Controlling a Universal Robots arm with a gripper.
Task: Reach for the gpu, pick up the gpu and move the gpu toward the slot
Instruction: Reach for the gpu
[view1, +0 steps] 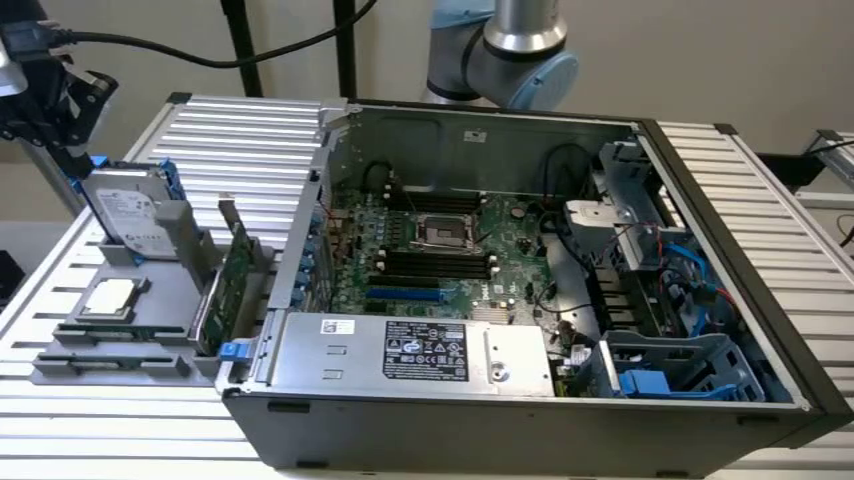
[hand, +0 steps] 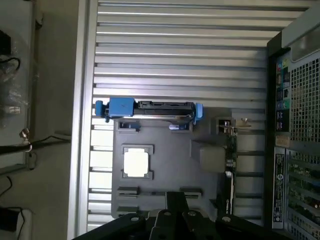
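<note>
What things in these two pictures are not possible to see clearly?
- Graphics card: stands edge-on in both views, so its faces barely show; the grey holder hides its lower edge.
- Hand: partly cut off by the exterior view's left edge.
- Power supply label: print too small to read, exterior view.

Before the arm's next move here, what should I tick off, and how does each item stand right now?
1. gpu seated on edge in the gray holder: ok.
2. Gripper lined up over the gpu: not ok; it hangs by the top of the hard drive.
3. Gripper free of the gpu: ok, they are well apart.
4. CPU chip and hard drive apart from the gpu: ok.
5. Computer case open, motherboard exposed: ok.
6. Target slot free of obstructions: cannot tell.
</note>
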